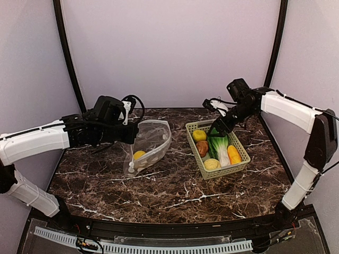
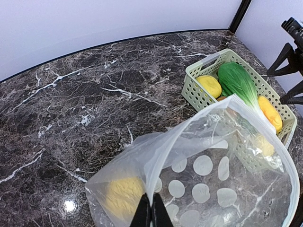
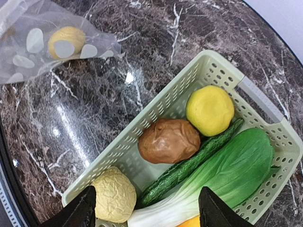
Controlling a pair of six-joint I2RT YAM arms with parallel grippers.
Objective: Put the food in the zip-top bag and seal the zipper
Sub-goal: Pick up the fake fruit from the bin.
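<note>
Left gripper (image 2: 152, 213) clamped shut on bag (image 1: 151, 138) rim, mouth propped open; one yellow piece (image 1: 139, 154) inside. Right gripper (image 1: 217, 126) open, empty, over basket (image 1: 228, 170) (cabbage (image 1: 220, 145) plus others to go). Zipper (image 2: 222, 100) unsealed.

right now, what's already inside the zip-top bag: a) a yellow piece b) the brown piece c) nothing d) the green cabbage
a, a yellow piece shows through the clear dotted zip-top bag, while the brown piece and the cabbage lie in the green basket.
</note>
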